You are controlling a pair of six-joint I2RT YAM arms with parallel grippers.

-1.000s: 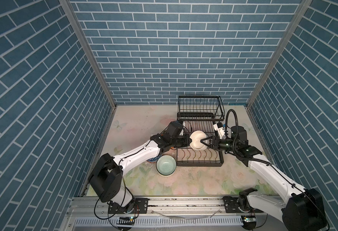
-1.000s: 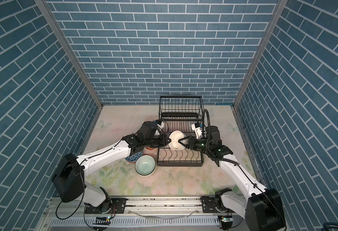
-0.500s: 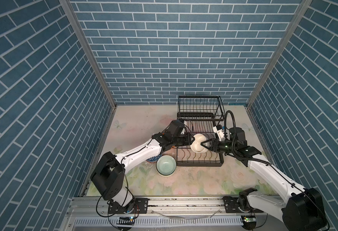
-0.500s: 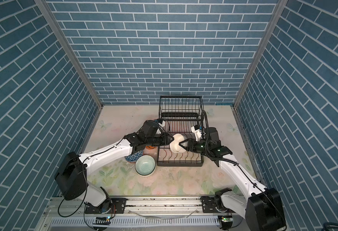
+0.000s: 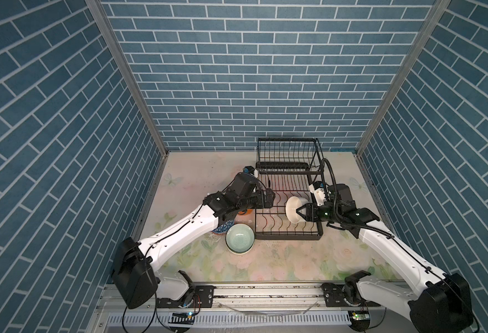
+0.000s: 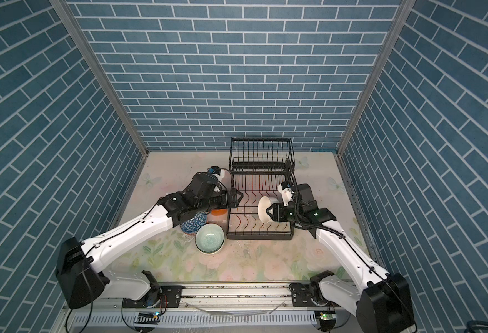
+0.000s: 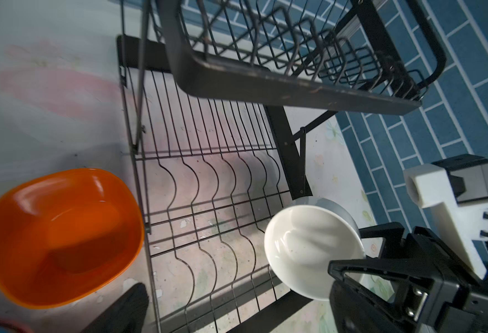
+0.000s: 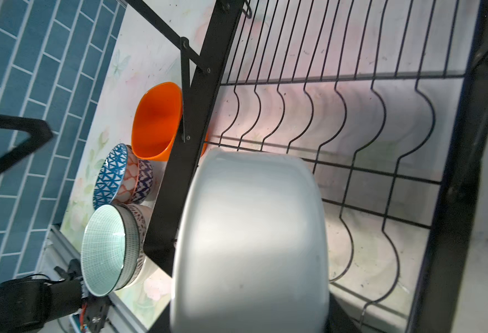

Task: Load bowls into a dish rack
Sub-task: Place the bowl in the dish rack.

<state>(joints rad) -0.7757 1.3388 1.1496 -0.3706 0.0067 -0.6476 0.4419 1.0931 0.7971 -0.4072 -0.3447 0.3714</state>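
My right gripper (image 5: 299,214) is shut on the rim of a white bowl (image 5: 294,212), which it holds on its side just above the slotted lower tray of the black dish rack (image 5: 289,238). The bowl's opening faces my left gripper (image 5: 271,197), which stands open and empty at the rack's left edge, apart from the bowl. In the left wrist view the white bowl (image 7: 309,253) hangs over the tray wires. In the right wrist view the bowl (image 8: 251,245) hides my right gripper's jaws. The raised basket tier (image 6: 261,155) holds nothing.
On the table left of the rack are an orange bowl (image 6: 218,212), a blue-and-white bowl (image 6: 192,225) stacked on patterned ones (image 8: 131,176), and a mint green bowl (image 6: 209,238). The left forearm (image 6: 138,230) passes above them. Brick walls stand on three sides.
The left gripper has opened, let go of the white bowl and drawn back to the left. The right gripper has carried the bowl right and lower over the tray.
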